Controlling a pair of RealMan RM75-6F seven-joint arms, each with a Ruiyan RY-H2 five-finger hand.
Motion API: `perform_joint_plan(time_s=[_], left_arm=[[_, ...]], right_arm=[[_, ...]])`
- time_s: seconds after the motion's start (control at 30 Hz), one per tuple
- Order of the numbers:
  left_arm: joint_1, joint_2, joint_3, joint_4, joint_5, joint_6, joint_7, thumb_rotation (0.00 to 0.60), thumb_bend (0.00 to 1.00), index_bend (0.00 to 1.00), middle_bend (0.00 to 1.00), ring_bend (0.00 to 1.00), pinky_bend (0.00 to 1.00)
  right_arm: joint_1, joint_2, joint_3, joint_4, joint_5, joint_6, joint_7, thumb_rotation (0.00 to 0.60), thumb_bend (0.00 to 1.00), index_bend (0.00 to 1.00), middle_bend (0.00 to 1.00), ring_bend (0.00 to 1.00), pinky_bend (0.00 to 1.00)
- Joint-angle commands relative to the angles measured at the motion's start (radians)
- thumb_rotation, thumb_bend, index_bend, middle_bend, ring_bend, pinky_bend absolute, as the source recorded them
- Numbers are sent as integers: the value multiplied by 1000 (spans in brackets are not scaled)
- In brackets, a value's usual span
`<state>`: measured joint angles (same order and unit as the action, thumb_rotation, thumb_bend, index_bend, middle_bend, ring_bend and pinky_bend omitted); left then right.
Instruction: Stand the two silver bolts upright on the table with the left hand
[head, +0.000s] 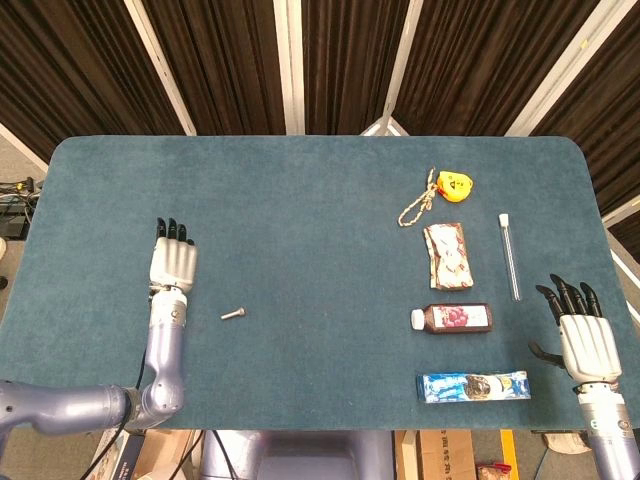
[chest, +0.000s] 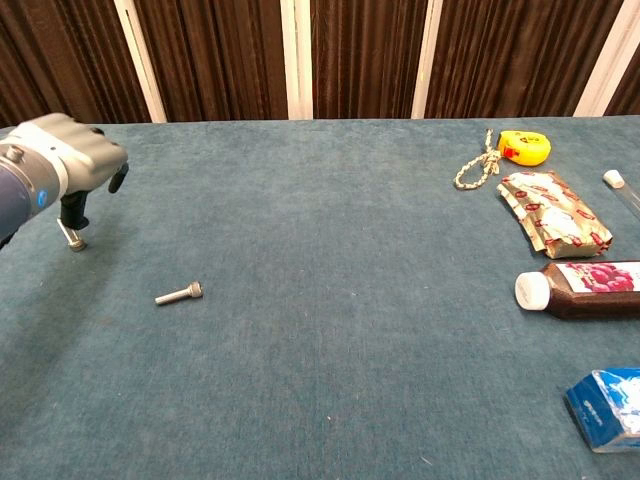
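One silver bolt (chest: 70, 237) stands on its head on the blue table (chest: 330, 330) at the far left, hidden under the hand in the head view. My left hand (chest: 62, 160) (head: 172, 264) hovers just above it. Its dark thumb tip (chest: 72, 208) is at the bolt's top end and another fingertip (chest: 118, 178) is spread away. Nothing is pinched between the fingers. The second silver bolt (chest: 179, 294) (head: 233, 314) lies on its side to the right of the hand. My right hand (head: 588, 340) hovers open at the table's right edge, fingers spread.
At the right side lie a yellow tape measure (head: 453, 184) with a cord, a patterned packet (head: 447, 256), a test tube (head: 510, 256), a dark bottle (head: 452, 318) and a blue carton (head: 472, 386).
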<state>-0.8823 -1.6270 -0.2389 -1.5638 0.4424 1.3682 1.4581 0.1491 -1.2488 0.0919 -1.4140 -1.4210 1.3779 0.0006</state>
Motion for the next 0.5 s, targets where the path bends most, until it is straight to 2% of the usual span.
perform_joint_plan(time_s=[0.03, 0.33, 0.5], left_arm=[[23, 79, -17, -114, 70, 11, -112, 600, 459, 347, 71, 0, 0], [71, 156, 18, -181, 187, -96, -343, 600, 433, 433, 73, 0, 0], [100, 166, 28, -240, 145, -85, -402, 600, 426, 433, 71, 0, 0]], right_arm=[[-1, 0, 0, -2, 0, 1, -2, 600, 171, 184, 91, 121, 0], [0, -2, -1, -3, 0, 1, -9, 600, 171, 184, 91, 121, 0], [2, -6, -2, 1, 1, -4, -14, 600, 171, 184, 91, 121, 0]])
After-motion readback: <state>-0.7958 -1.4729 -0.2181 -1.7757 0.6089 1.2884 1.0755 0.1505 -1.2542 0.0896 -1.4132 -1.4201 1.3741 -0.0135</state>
